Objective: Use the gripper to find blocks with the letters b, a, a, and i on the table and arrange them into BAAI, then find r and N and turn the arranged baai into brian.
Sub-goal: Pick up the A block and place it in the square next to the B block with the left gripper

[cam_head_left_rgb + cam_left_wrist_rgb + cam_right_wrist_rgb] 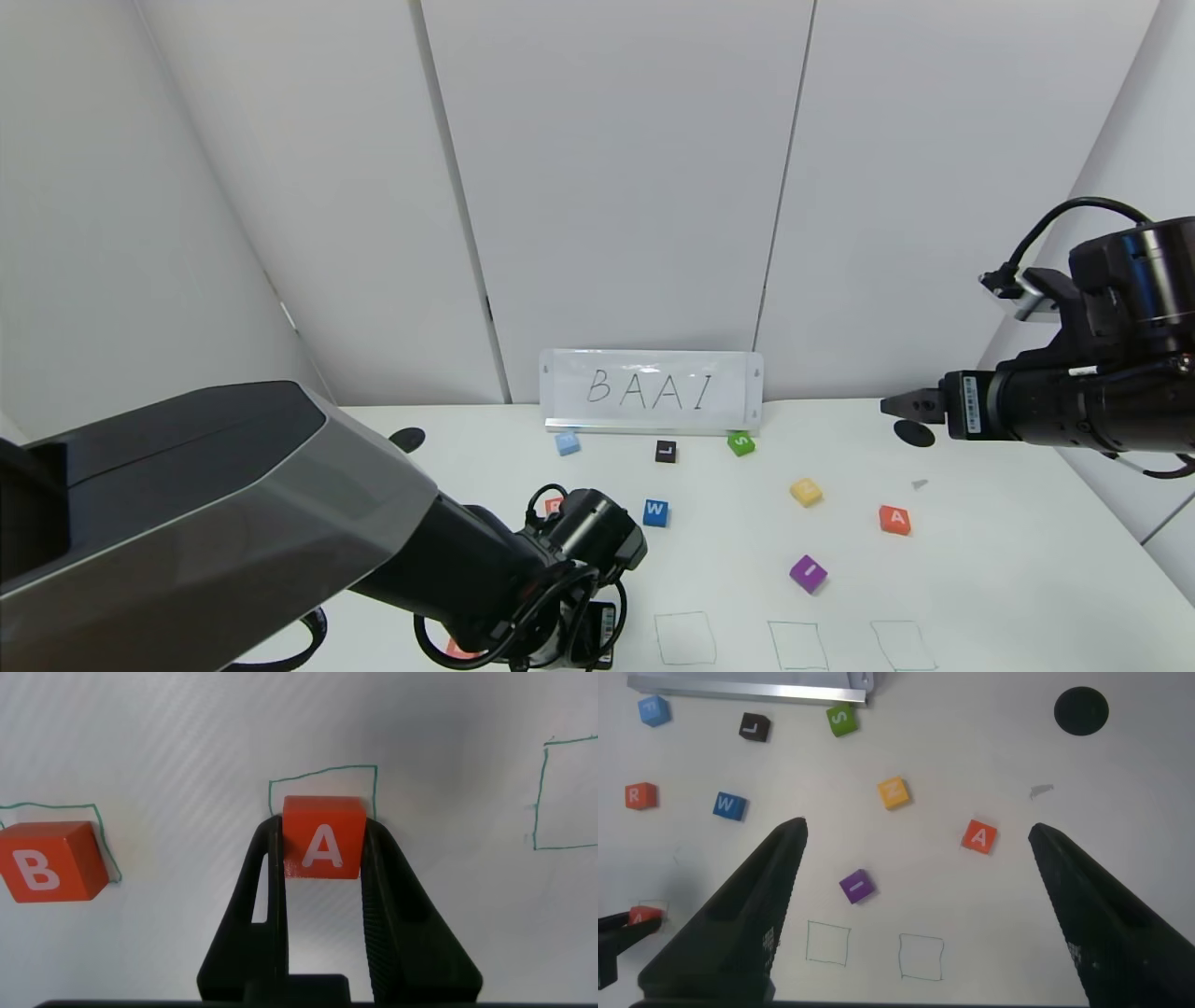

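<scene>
A block (323, 836) sits in the second green square, B block (49, 861) at its 9 o'clock | rigid, light, slick faces, so take it by flat opposite sides | left claw (323, 859) pinching it on the desk (448, 728) | right claw (915, 849) spread, hovering high at 3 o'clock

The left arm (215, 523), at the lower left of the head view, has a broad grey shell with a darker top panel, narrowing to a black wrist wrapped in looping black cables. The right arm (1092, 392), at the right edge, is black and cylindrical, with a white barcode label and one curved black cable above. The left wrist view shows ribbed black fingers (383, 915)
</scene>
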You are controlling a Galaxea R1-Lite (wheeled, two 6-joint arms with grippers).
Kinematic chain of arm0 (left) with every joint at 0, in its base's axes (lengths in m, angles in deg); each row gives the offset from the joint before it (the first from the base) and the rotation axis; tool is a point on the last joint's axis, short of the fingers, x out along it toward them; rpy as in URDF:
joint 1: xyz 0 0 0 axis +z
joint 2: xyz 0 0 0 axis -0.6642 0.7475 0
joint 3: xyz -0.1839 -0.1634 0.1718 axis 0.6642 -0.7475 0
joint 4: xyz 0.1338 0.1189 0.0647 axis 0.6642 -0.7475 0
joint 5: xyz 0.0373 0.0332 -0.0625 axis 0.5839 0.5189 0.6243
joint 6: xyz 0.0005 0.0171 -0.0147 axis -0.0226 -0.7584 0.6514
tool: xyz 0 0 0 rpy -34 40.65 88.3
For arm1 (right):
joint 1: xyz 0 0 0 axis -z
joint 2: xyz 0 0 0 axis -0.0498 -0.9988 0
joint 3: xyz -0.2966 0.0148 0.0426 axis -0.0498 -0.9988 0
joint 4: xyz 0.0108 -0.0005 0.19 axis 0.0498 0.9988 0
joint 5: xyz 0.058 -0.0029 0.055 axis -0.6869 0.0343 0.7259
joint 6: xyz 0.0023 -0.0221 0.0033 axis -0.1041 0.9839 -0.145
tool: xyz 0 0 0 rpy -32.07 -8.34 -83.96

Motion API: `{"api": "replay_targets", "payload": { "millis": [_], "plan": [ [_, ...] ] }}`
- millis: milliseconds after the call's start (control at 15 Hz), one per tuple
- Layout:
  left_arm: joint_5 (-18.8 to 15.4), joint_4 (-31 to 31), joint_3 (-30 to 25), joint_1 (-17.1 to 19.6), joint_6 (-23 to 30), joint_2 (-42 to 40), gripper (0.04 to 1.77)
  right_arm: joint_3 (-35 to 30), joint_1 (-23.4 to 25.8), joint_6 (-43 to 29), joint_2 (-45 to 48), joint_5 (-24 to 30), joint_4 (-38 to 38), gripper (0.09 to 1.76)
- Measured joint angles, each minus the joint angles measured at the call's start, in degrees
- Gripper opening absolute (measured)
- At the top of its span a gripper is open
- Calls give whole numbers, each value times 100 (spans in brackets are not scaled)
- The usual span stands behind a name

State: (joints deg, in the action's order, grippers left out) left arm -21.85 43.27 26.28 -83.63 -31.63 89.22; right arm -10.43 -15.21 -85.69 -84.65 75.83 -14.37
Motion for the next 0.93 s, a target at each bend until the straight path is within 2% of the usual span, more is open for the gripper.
{"api": "replay_targets", "payload": {
  "millis": [933],
  "plan": [
    [28,-38,118,-2,39,72,51,-2,-7,1,33,-2,0,171]
  ]
}}
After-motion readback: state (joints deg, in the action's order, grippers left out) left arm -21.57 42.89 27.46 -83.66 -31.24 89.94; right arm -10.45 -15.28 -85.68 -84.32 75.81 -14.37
